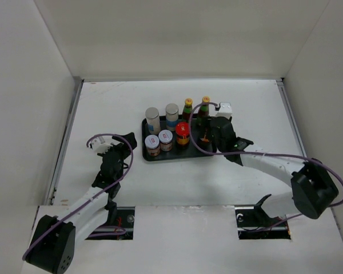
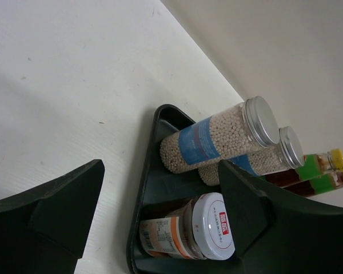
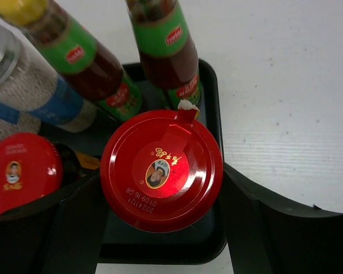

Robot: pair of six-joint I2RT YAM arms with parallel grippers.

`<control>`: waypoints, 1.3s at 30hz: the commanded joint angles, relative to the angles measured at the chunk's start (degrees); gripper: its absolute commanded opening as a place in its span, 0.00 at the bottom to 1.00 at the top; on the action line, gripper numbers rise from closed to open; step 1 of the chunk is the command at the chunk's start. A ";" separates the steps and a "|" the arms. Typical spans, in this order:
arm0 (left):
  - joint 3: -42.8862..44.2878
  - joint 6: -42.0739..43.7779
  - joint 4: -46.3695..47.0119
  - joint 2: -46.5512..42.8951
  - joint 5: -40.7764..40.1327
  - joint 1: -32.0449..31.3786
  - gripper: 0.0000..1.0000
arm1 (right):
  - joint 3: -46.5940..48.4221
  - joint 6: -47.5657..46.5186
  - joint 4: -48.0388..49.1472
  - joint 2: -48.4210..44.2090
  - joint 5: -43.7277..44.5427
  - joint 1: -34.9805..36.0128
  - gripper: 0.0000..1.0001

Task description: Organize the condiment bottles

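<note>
The black tray (image 1: 201,154) holds the condiment bottles. Two silver-topped cylinders (image 1: 153,117) (image 1: 171,112) stand at its back left and two yellow-capped bottles (image 1: 187,106) (image 1: 205,103) at its back right. Two white-lidded jars (image 1: 152,143) (image 1: 166,138) and a red-capped jar (image 1: 182,132) stand in front. My right gripper (image 3: 163,188) hangs over the tray's right end, shut on the second red-capped jar (image 3: 161,170). Its fingers (image 3: 246,217) press both sides of it. My left gripper (image 1: 113,152) is open and empty above the table left of the tray, facing a white-lidded jar (image 2: 208,228).
White walls close in the table on the left, back and right. The tray's near right corner (image 3: 208,248) lies just under the held jar. The other red cap (image 3: 20,171) is close on its left. Bare white table (image 2: 74,85) lies left of the tray.
</note>
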 commanded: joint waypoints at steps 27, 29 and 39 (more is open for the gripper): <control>10.45 -6.89 -24.64 -20.68 7.93 -1.00 1.00 | 3.13 2.17 -2.52 -11.47 13.08 7.83 1.00; 12.82 -5.85 -26.93 -19.37 8.20 -1.35 1.00 | 3.22 3.66 -4.45 -12.35 13.25 7.83 1.00; 15.90 -3.99 -30.46 -12.86 2.32 -3.46 1.00 | 4.62 4.81 -14.99 -18.85 16.50 9.16 0.13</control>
